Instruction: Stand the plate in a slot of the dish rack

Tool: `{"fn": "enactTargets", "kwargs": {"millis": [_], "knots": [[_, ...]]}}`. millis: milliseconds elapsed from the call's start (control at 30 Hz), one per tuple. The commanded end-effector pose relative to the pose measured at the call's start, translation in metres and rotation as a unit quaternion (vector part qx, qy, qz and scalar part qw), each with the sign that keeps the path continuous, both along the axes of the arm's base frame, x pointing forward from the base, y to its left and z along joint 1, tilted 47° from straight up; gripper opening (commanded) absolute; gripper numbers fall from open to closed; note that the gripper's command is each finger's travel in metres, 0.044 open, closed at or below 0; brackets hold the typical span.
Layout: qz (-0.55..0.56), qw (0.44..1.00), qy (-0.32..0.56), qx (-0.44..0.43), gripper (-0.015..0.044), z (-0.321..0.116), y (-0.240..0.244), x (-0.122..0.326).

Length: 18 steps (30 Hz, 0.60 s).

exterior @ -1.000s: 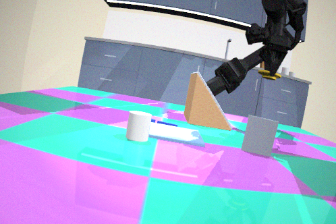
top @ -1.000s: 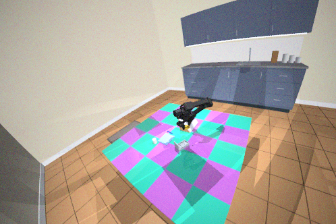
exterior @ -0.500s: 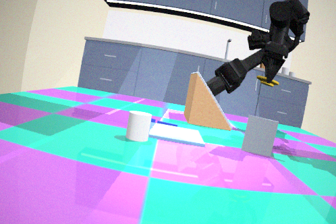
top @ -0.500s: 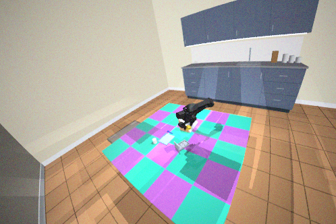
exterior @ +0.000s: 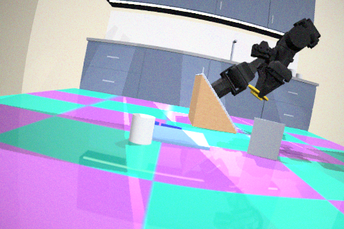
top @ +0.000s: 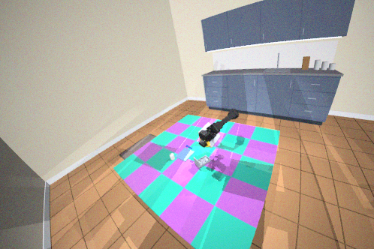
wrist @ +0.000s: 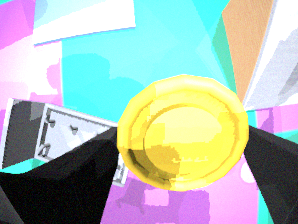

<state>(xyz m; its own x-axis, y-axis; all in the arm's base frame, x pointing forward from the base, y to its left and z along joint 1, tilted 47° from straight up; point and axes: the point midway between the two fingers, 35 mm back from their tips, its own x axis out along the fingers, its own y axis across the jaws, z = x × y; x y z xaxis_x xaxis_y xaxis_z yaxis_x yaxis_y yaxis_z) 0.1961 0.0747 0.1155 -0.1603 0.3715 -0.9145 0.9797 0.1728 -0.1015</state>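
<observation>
The yellow plate [top: 208, 144] [exterior: 255, 92] [wrist: 190, 137] is held in the air, tilted in the exterior view, where it shows nearly edge-on. My gripper [exterior: 258, 94] [wrist: 181, 133] is shut on the plate, with a black finger at each side of its rim in the wrist view. The grey dish rack [top: 202, 161] [exterior: 266, 138] [wrist: 22, 127] stands on the checkered mat, lower than the plate. In the wrist view it lies to the left, and the left finger and the plate hide part of it. Its slots show only partly.
A wedge-shaped block [exterior: 208, 108] [wrist: 248, 37] with a wooden side stands near the arm. A flat blue and white board [top: 183, 154] [exterior: 179, 137] lies left of the rack in the top and exterior views, with a white cylinder [top: 172, 157] [exterior: 142, 130] beside it.
</observation>
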Motion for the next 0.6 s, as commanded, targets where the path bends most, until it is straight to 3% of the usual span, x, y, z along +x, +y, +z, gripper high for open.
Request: {"fn": "enactTargets", "kwargs": {"millis": [0, 567], "knots": [[0.026, 0.999, -0.023, -0.037, 0.0000, -0.010, 0.000, -0.001], [0.129, 0.966, -0.141, -0.177, 0.0000, -0.044, 0.006, 0.005]]}}
